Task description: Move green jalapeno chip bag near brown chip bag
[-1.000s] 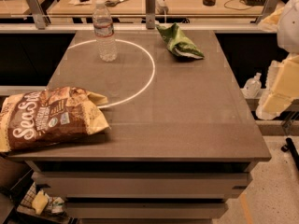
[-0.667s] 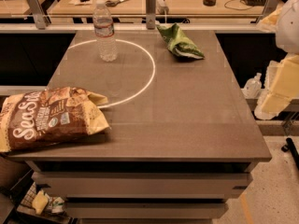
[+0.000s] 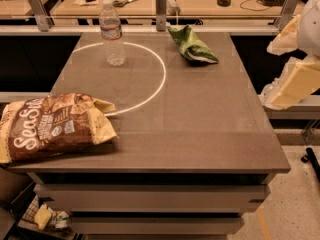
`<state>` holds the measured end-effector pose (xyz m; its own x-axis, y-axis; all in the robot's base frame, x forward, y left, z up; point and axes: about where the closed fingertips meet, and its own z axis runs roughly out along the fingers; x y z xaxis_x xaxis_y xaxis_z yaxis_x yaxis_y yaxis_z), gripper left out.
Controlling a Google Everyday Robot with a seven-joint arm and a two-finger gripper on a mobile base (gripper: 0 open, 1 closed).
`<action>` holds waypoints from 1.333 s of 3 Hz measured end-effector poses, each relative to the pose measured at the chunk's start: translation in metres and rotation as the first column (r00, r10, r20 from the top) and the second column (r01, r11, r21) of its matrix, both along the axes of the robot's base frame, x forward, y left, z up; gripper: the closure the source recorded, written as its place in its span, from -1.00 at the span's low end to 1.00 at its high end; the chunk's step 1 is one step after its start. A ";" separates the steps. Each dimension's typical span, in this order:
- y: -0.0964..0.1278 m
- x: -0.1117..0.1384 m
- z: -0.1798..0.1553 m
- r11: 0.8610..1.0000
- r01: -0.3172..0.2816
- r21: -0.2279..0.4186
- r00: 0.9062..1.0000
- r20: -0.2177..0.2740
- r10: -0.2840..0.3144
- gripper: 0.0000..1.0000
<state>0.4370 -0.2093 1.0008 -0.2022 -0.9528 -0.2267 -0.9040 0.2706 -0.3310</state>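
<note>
The green jalapeno chip bag lies crumpled at the far right of the grey table, near its back edge. The brown chip bag lies flat at the front left corner and overhangs the table's left edge. The two bags are far apart, on a diagonal across the table. Cream-coloured parts of my arm show at the right edge of the view, beside the table and off it. My gripper is partly in view.
A clear plastic water bottle stands upright at the back left, inside a white circle line marked on the table. A rail with metal posts runs behind the table. Shelves sit below the tabletop.
</note>
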 end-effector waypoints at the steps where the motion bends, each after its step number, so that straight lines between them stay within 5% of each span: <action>1: 0.001 0.000 0.002 1.000 -0.001 0.000 1.000 0.006 0.001 -0.77; 2: 0.001 0.000 0.003 1.000 -0.001 0.000 1.000 0.012 0.001 -1.00; 4: -0.008 0.022 0.011 0.999 0.034 0.007 0.999 0.038 -0.034 -1.00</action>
